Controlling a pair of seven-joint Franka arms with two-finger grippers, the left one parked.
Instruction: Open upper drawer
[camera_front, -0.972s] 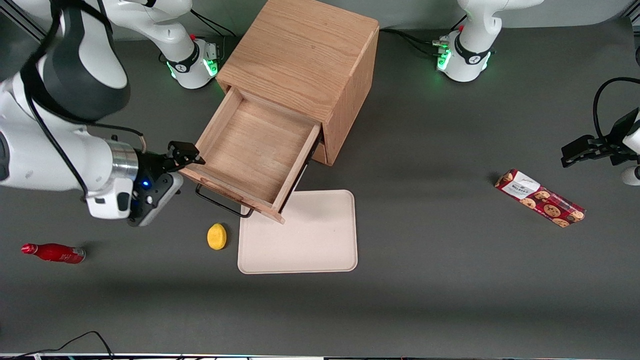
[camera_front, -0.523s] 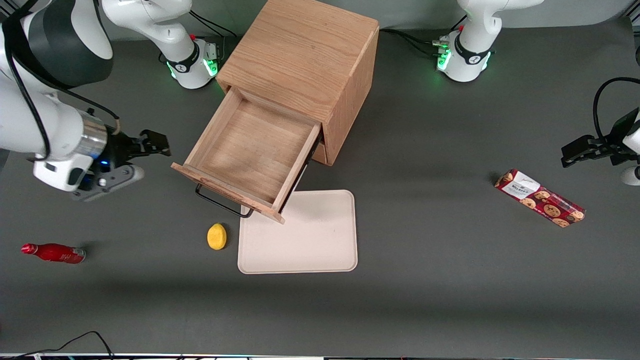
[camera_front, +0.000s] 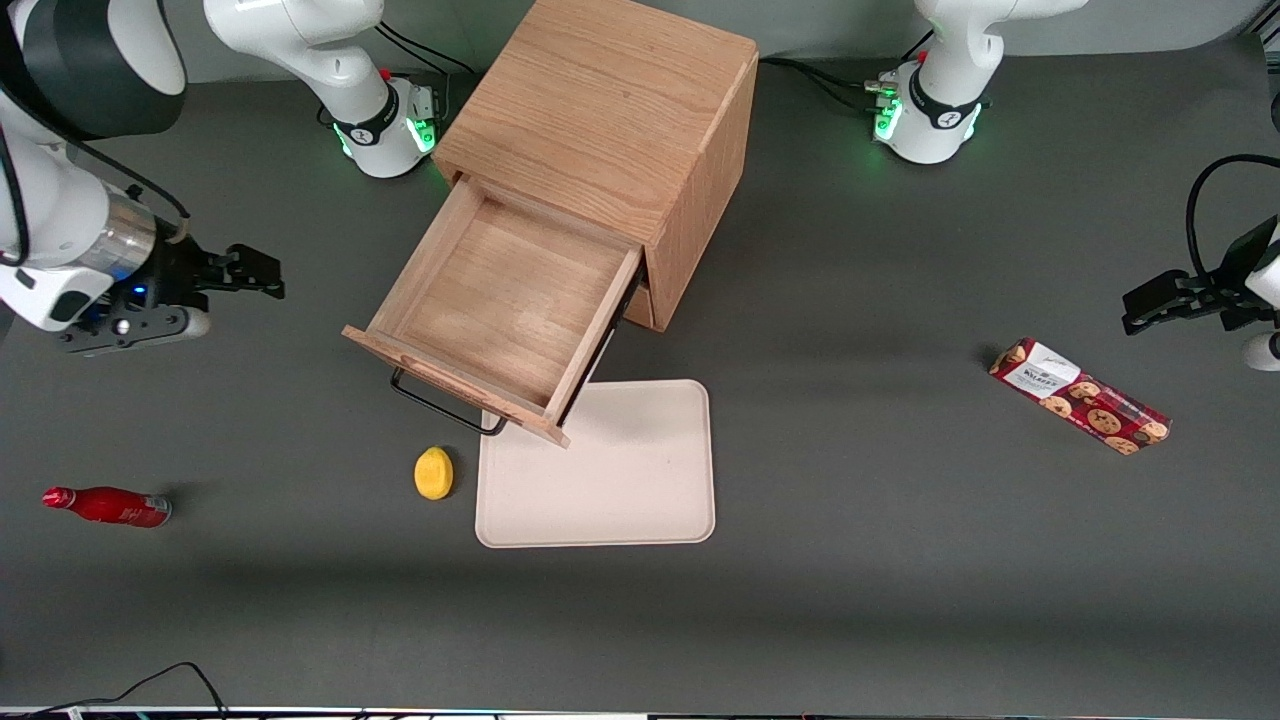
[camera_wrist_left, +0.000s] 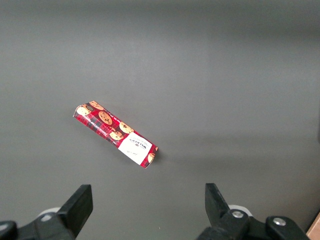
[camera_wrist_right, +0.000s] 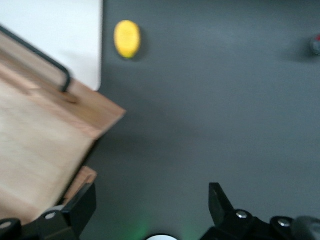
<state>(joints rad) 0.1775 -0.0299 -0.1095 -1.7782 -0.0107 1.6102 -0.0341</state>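
Dark grey tabletop (camera_front: 900, 560); the black two-finger gripper (camera_front: 262, 272) hangs spread and empty, beside the pulled-out light oak upper drawer (camera_front: 500, 305).

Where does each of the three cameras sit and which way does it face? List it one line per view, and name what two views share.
Front view: high up, facing both arm bases, looking down on the table, the open upper drawer and the gripper.
Right wrist view: on the working arm, looking down past its open fingers at the drawer's corner and a yellow object.
Left wrist view: on the parked arm, looking down at a cookie box.
Shared: front and right wrist both show the drawer, handle and yellow object.
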